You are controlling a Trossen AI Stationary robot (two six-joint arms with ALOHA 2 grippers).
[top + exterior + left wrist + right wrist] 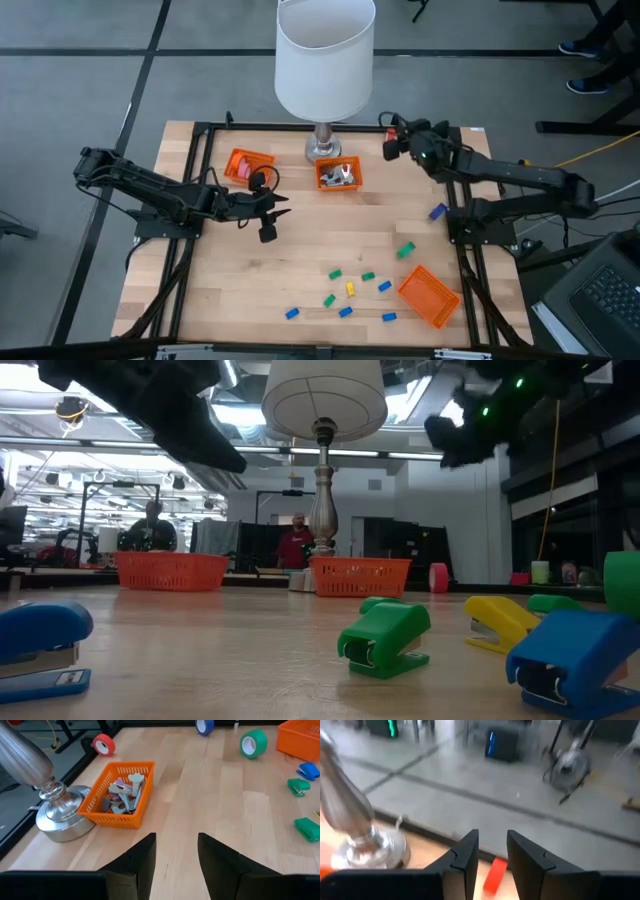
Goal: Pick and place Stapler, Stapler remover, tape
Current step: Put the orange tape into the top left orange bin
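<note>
**Red tape pick at the desk's far edge, right hand**

The red tape (494, 874) stands on edge near the desk's (300, 270) far edge, beside the lamp base (367, 851). Our right hand (492, 851) hovers above it, fingers apart and empty. We judge it best to lower straight, straddle the roll, then close. Our left hand (176, 851) waits, parted and empty, near the middle basket (100, 814).

Grey tiled floor (80, 80) around light wooden table (310, 250). White-shaded lamp on silver base (324, 60) at far edge. Ceiling strip lights (120, 430), seated person (296, 545) beyond.
</note>
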